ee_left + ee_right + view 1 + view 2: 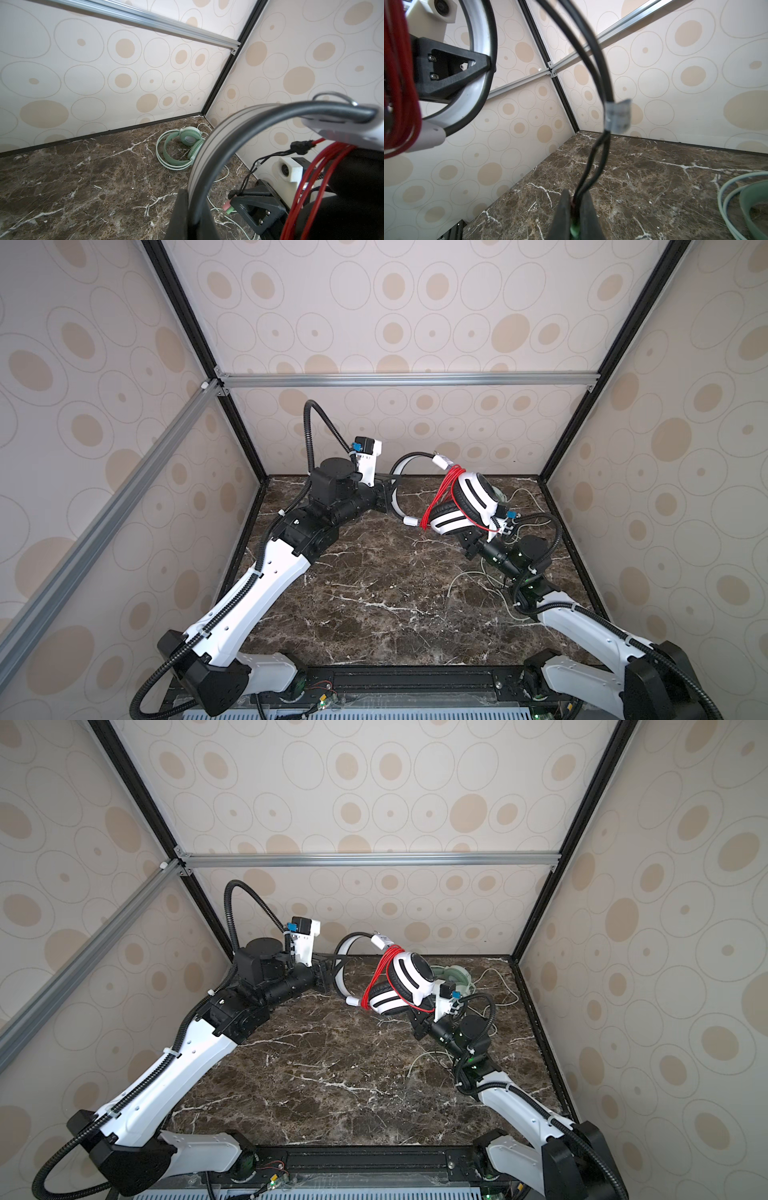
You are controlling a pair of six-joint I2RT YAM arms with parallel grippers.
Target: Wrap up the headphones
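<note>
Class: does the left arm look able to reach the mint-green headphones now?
Probably not: the left gripper is shut on the white headphones' band, and they, with the right gripper pinching their cord, sit between it and the mint-green headphones.

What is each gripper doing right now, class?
Left gripper: shut on the white headphones, at the headband.
Right gripper: shut on the black plug leads.
</note>
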